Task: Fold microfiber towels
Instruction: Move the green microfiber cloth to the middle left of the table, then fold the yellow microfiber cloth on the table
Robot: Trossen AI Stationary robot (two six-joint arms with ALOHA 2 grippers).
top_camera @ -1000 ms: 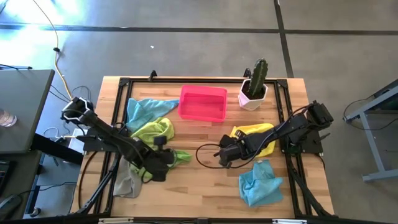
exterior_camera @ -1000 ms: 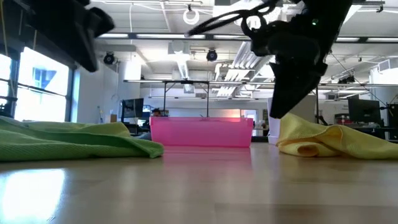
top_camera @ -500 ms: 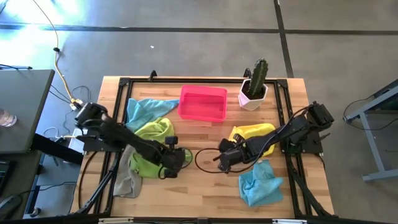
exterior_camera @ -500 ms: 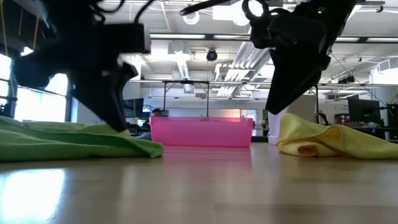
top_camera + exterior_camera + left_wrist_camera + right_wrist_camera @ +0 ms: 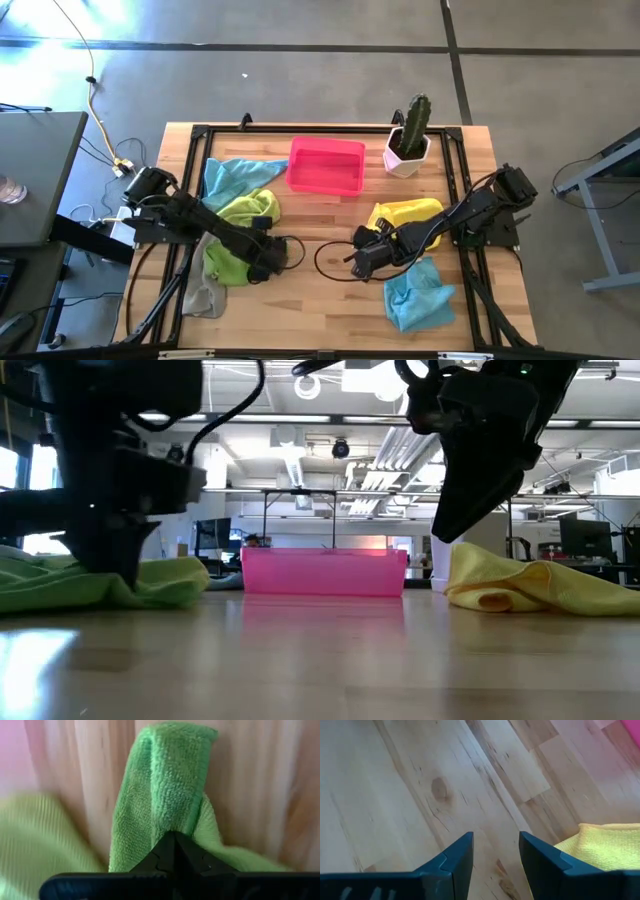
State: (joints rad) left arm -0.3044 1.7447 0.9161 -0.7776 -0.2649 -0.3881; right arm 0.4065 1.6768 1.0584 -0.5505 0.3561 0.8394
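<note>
A lime green towel (image 5: 240,215) lies bunched left of the table's middle, and my left gripper (image 5: 270,256) is down on its right end, shut on it. Open above bare wood at the middle is my right gripper (image 5: 495,851), with nothing between its fingers. A yellow towel (image 5: 410,215) lies just beyond it on the right. One light blue towel (image 5: 415,295) lies near the front right and another (image 5: 230,175) at the back left. At the front left, a grey towel (image 5: 205,295) lies partly under the left arm. My left gripper pinches a folded strip of the lime green towel (image 5: 167,817) at its shut fingertips, with more than one layer showing. The fingers come steeply from above. The towel rests on the table, and its fold (image 5: 175,750) runs out from the fingertips over the wood.
A pink tray (image 5: 327,165) stands at the back middle, with a potted cactus (image 5: 408,140) to its right. Black frame rails (image 5: 190,200) run along the table's sides. Bare wood (image 5: 320,300) lies between the two grippers and toward the front edge.
My left gripper has come down onto the lime green towel and tipped to point more steeply down. The towel's right tip, which lay stretched toward the table's middle, is now drawn back toward the left and bunched up.
</note>
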